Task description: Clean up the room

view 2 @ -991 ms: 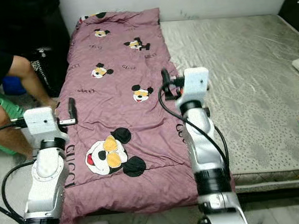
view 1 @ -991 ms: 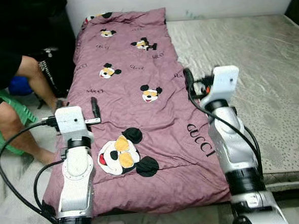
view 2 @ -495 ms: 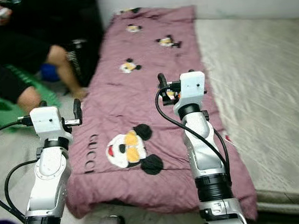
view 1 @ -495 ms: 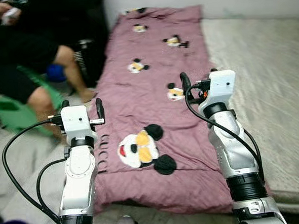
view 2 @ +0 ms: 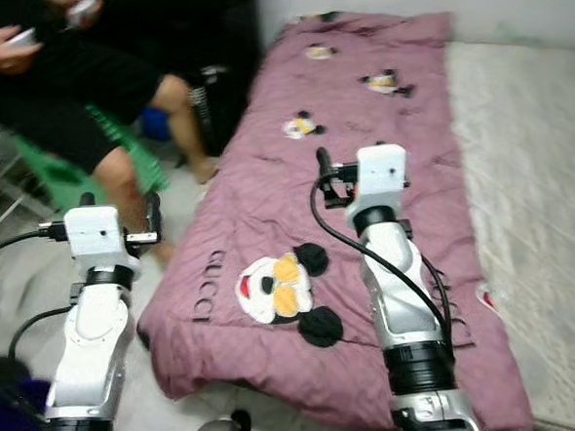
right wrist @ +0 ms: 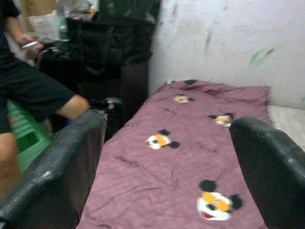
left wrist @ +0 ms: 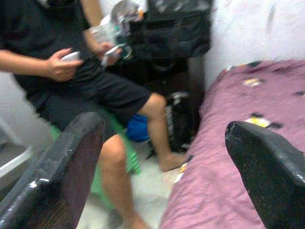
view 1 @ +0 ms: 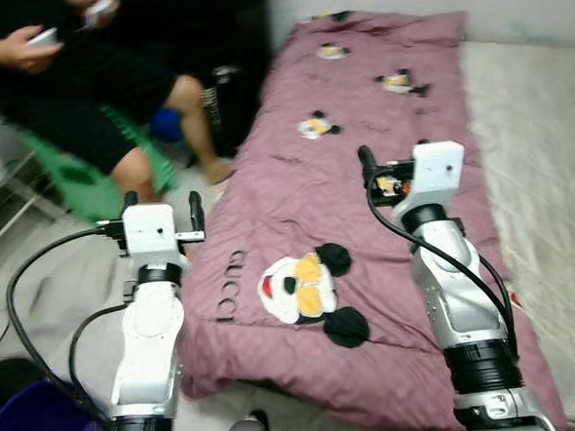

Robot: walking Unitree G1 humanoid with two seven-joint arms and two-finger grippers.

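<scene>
Lying lengthwise on the bed [view 1: 558, 160], the mauve blanket [view 1: 365, 201] runs from the wall towards the robot, its near end blurred and partly behind the arms. Left hand [view 1: 160, 200] and right hand [view 1: 387, 165] hover empty, fingers apart. A seated person [view 1: 95, 100] is cut off.

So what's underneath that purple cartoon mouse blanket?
The purple blanket lies on a grey mattress that shows bare beside it. Its near edge drapes down toward the floor; whatever lies beneath the cloth is hidden.

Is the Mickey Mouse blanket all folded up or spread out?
Spread out. The purple blanket lies flat along the mattress, its cartoon mouse pictures showing from end to end.
</scene>
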